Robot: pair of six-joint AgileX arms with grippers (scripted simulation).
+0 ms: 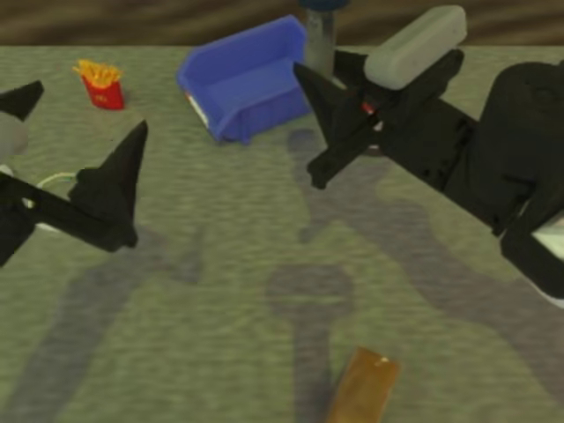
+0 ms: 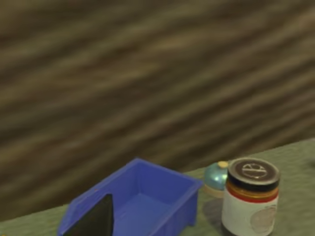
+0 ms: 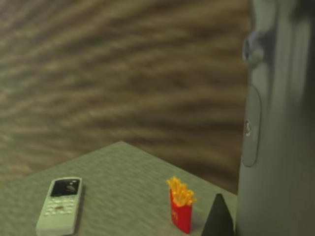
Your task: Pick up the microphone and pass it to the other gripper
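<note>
The microphone [image 1: 319, 40] hangs in the air at the back of the table, its dark head up and its silver-grey handle down. My right gripper [image 1: 322, 70] is shut on the handle, one black finger on each side. In the right wrist view the handle [image 3: 275, 128] fills one side, with one fingertip [image 3: 218, 219] beside it and the other hidden. My left gripper [image 1: 92, 106], the other gripper, is open at the table's left, well apart from the microphone. One of its fingers [image 2: 93, 221] shows in the left wrist view, with nothing held.
A blue bin [image 1: 247, 79] [image 2: 142, 201] stands at the back, left of the microphone. Red fries carton [image 1: 100, 84] [image 3: 181, 209] at back left. A jar [image 2: 251, 196] and a teal bell [image 2: 216, 177] stand beside the bin. A white remote [image 3: 61, 204] lies left. Brown box [image 1: 361, 388] at the front.
</note>
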